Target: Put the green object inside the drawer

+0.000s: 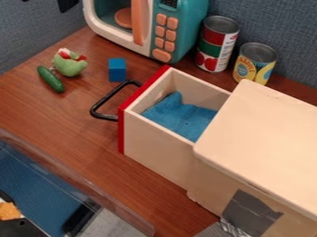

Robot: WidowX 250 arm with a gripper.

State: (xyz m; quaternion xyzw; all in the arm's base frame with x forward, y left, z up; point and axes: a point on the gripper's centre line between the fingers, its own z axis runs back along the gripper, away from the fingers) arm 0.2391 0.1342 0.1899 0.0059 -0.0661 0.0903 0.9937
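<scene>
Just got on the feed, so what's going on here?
The tool is up at the top left edge, its fingers apart. The green plush toy and the cucumber beside it both lie on the table, neither of them gripped. The drawer stands open with a blue cloth inside, so the green object has yet to go in.

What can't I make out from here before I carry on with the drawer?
All in the camera view:
- Floor of the drawer: hidden by the blue cloth.
- Drawer's rear: hidden under the cabinet top.
- Face of the green toy: too small to tell.
- Toy microwave: upper part cut off by the top edge.
- Black part, upper left: cut off by the top edge.
</scene>
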